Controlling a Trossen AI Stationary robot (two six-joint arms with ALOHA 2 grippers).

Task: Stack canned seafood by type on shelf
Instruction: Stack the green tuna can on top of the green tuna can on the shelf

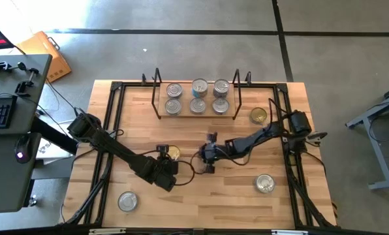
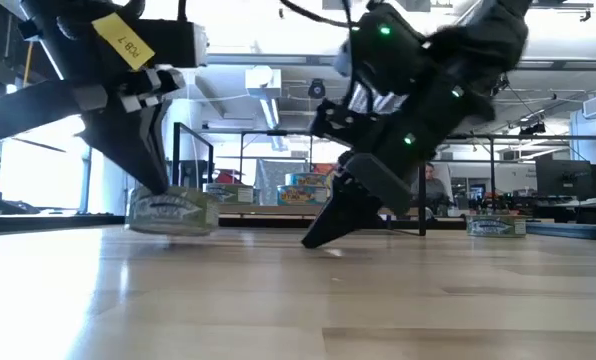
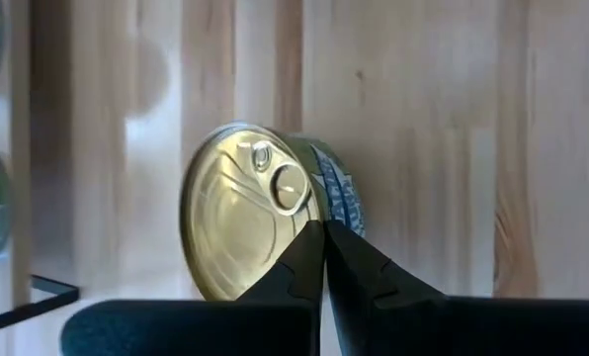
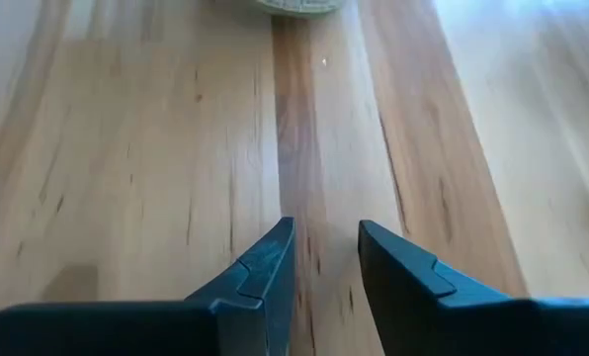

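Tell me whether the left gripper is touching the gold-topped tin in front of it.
Yes. In the left wrist view the left gripper, shut, grips the gold-topped tin by its rim.

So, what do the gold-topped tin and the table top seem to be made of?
The gold-topped tin looks like metal with a shiny gold lacquer: it has a pull tab and pressed ridges. The table top seems pale, smooth-finished wood, with visible grain and plank seams.
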